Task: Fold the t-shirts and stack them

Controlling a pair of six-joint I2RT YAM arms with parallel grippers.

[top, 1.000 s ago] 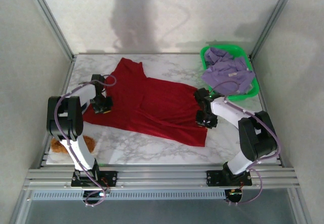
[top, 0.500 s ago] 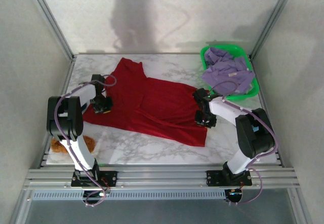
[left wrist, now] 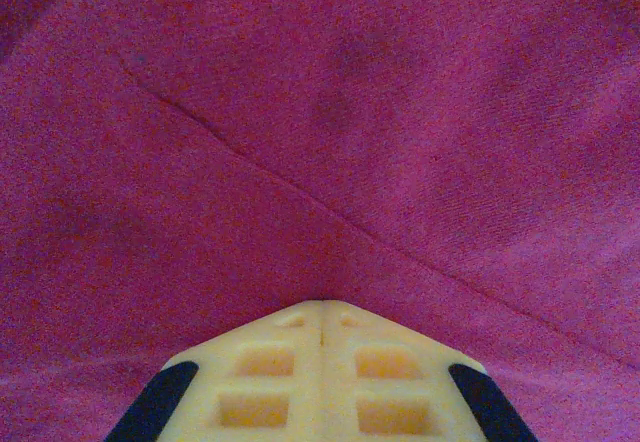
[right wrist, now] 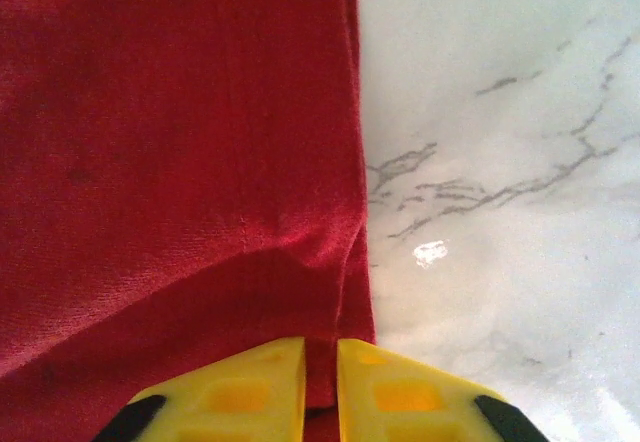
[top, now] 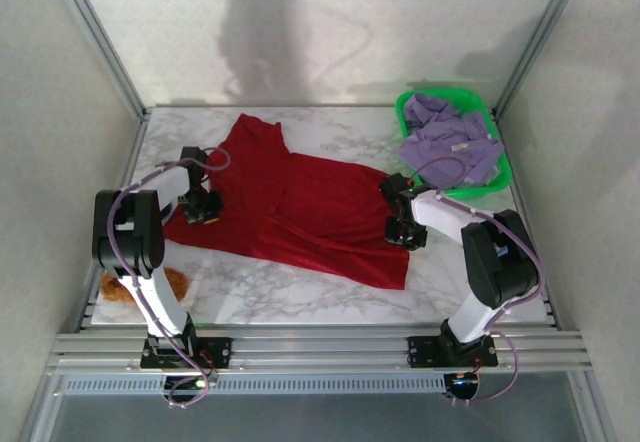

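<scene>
One red t-shirt (top: pixel 300 207) lies on marble table (top: pixel 300 302), pale walls (top: pixel 350 22) around.

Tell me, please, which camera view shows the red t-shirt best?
The top external view: the whole red t-shirt lies spread on the table, its outline visible. The left wrist view gives a close patch of creased cloth ahead of the left claw; the right wrist view gives its edge beside marble, under the right claw.

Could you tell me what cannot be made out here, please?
- Top view: fuzzy orange-brown lump, partly behind left arm.
- Top view: pale lavender cloth t-shirt, bunched in bright green plastic basket.
- Left wrist: left claw cut by bottom edge; hold on deep red cloth t-shirt unclear.
</scene>
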